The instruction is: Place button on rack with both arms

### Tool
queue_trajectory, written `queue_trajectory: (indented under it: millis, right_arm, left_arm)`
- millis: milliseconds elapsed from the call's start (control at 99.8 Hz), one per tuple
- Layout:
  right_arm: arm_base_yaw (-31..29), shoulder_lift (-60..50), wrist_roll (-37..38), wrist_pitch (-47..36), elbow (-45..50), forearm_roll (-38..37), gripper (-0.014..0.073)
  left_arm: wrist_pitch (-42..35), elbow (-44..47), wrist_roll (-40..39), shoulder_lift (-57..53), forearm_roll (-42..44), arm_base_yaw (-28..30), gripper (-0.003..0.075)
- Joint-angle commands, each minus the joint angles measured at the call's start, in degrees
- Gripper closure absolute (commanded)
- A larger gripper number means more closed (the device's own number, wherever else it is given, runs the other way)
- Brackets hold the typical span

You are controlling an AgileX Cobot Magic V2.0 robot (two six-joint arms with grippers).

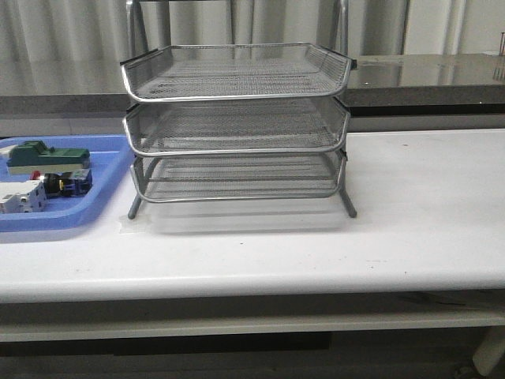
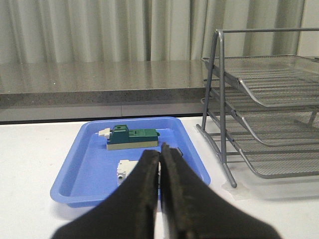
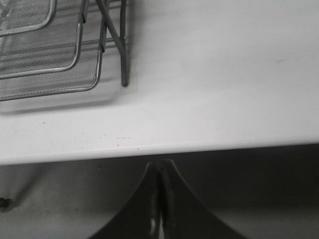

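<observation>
The silver three-tier wire-mesh rack (image 1: 237,118) stands mid-table, its tiers holding nothing. The button (image 1: 69,183) lies in the blue tray (image 1: 102,207) at the left, dark with yellow and bluish parts, beside the white block. Neither arm appears in the front view. My left gripper (image 2: 160,150) is shut with nothing in it, hovering in front of the tray (image 2: 89,164); its fingers hide the button. My right gripper (image 3: 162,164) is shut and empty, hovering out past the table's front edge (image 3: 199,145), near the rack's right front foot (image 3: 124,82).
A green-topped block (image 1: 43,156) and a white breaker-like block (image 1: 22,197) share the tray; both show in the left wrist view, green block (image 2: 132,137) and white block (image 2: 127,170). The rack's side frame (image 2: 219,109) stands right of the tray. A grey counter (image 1: 426,75) runs behind.
</observation>
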Motion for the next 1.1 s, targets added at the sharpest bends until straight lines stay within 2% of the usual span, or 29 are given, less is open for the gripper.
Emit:
queue_trajectory:
  millis: [0,100,271,341,391,471,571,742,962,1092]
  right_arm:
    - [-0.4,2.8,-0.2,-5.2,-1.9,5.3,0.0661]
    - [-0.4,6.1,-0.2,-7.8,-1.9,12.3,0.0661]
    - [0.1,10.0,-2.4,-11.3,-1.9,19.2,0.0638]
    - [0.6,11.6,-4.3,-11.4,-1.9,22.1,0.0571]
    - [1.0,12.8,-5.9,-11.5,-1.9,24.8,0.0495]
    - [1.5,14.9,-8.9,-12.4,-1.9,29.0,0.0328]
    - [2.2,17.4,-13.1,-14.3,-1.9,34.5,0.0212]
    - [2.5,22.6,-24.1,-14.7,-2.6,49.2,0.0213]
    - [2.5,31.3,-48.9,-9.8,-5.9,74.8,0.0213]
    - [2.5,36.5,-57.7,-7.8,-6.5,85.5,0.0213]
  left_arm:
    - [-4.1,2.6,-0.5,-1.7,0.1,0.2,0.0716]
    - [-4.1,2.6,-0.5,-1.7,0.1,0.2,0.0716]
    - [-4.1,2.6,-0.5,-1.7,0.1,0.2,0.0716]
    - [-4.1,2.6,-0.5,-1.7,0.1,0.2,0.0716]
    - [-4.1,2.6,-0.5,-1.7,0.1,0.2,0.0716]
    - [-4.1,2.6,-0.5,-1.7,0.1,0.2,0.0716]
    - [-4.1,2.6,-0.5,-1.7,0.1,0.2,0.0716]
    - [-4.1,2.6,-0.5,-1.7,0.1,0.2,0.0716]
    - [-4.1,2.6,-0.5,-1.7,0.1,0.2,0.0716]
    - [-4.1,2.6,-0.5,-1.7,0.1,0.2,0.0716]
